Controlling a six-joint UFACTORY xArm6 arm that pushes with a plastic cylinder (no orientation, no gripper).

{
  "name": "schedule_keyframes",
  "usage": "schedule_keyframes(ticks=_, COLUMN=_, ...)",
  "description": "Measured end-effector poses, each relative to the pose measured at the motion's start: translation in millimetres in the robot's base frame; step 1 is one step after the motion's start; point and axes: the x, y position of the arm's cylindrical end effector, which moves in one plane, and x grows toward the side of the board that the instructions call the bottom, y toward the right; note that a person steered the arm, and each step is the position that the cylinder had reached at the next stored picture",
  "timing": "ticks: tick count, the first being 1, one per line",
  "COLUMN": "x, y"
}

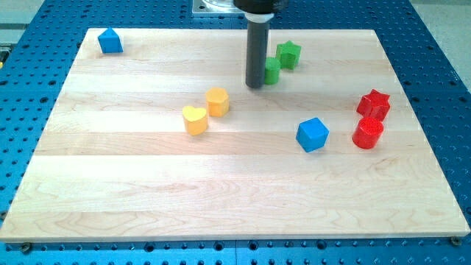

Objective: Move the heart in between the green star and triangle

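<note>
Board: pale wooden table top [235, 191], set on a blue perforated bench [441, 88].
Yellow heart block [195, 119]: left of centre, touching a yellow hexagonal block [217, 101] at its upper right.
Green star block [288, 54]: near the top edge, right of centre.
Second green block [271, 71]: just below-left of the star, half hidden behind the rod; a cylinder.
Why so placed: heart well apart from the green pair, probably not yet pushed.
My tip [255, 85]: dark upright rod, lower end on the board, just left of the hidden green block, up-right of the heart.
Hand state: none fitted, so nothing to open or close.
Others: blue triangular block [110, 41] top left; blue cube [313, 135], red star block [374, 104], red cylinder [367, 133] at right.
</note>
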Motion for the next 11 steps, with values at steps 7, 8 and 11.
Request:
schedule_keyframes(ticks=7, x=10.2, y=-104.9)
schedule_keyframes(ticks=8, x=-19.5, y=-88.3)
schedule_keyframes(ticks=11, x=-70.4, y=-133.1)
